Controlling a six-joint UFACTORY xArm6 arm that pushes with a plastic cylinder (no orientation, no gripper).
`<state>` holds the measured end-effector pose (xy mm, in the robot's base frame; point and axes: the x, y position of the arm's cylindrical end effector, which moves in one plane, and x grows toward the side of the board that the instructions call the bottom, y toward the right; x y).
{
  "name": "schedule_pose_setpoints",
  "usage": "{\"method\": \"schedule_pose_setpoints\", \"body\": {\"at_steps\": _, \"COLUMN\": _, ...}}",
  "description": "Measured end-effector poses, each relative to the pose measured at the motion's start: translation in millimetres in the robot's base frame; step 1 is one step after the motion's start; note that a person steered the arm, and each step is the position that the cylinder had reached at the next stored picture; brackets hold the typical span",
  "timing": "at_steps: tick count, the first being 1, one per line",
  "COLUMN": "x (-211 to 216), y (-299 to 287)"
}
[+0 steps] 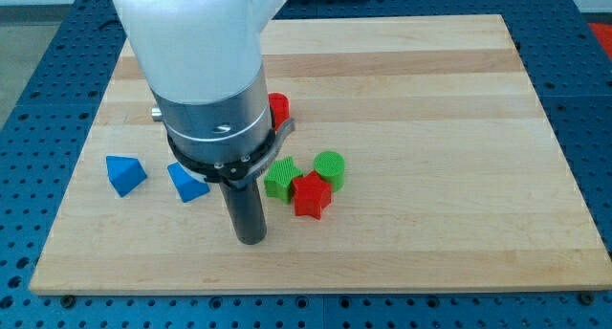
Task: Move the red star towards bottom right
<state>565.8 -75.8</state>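
Note:
The red star [310, 194] lies on the wooden board [430, 128] a little below its middle. It touches a green star-like block [280, 177] on its left, and a green cylinder [329, 168] sits just above and to its right. My tip [251, 238] rests on the board to the lower left of the red star, about a block's width from it. The arm's large body hides the board above the tip.
A red block [278, 108] peeks out from behind the arm's body above the green blocks. Two blue blocks lie at the left: one [124, 174] farther left, one [187, 183] next to the rod. The board's bottom edge is just below the tip.

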Motion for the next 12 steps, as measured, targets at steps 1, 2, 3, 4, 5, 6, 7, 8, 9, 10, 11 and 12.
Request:
{"method": "schedule_pose_setpoints", "body": {"at_steps": 1, "x": -11, "y": 0}}
{"method": "schedule_pose_setpoints", "body": {"at_steps": 2, "x": -29, "y": 1}}
{"method": "schedule_pose_setpoints", "body": {"at_steps": 3, "x": -38, "y": 27}}
{"method": "schedule_pose_setpoints", "body": {"at_steps": 4, "x": -43, "y": 66}}
{"method": "schedule_pose_setpoints", "body": {"at_steps": 5, "x": -46, "y": 106}}
{"method": "schedule_pose_setpoints", "body": {"at_steps": 6, "x": -40, "y": 132}}
{"method": "schedule_pose_setpoints", "body": {"at_steps": 7, "x": -23, "y": 132}}
{"method": "schedule_pose_setpoints", "body": {"at_steps": 8, "x": -18, "y": 132}}
{"method": "schedule_pose_setpoints", "body": {"at_steps": 9, "x": -18, "y": 149}}
{"method": "schedule_pose_setpoints", "body": {"at_steps": 10, "x": -20, "y": 176}}
{"method": "schedule_pose_setpoints", "body": {"at_steps": 11, "x": -21, "y": 200}}
{"method": "schedule_pose_setpoints", "body": {"at_steps": 12, "x": -7, "y": 207}}
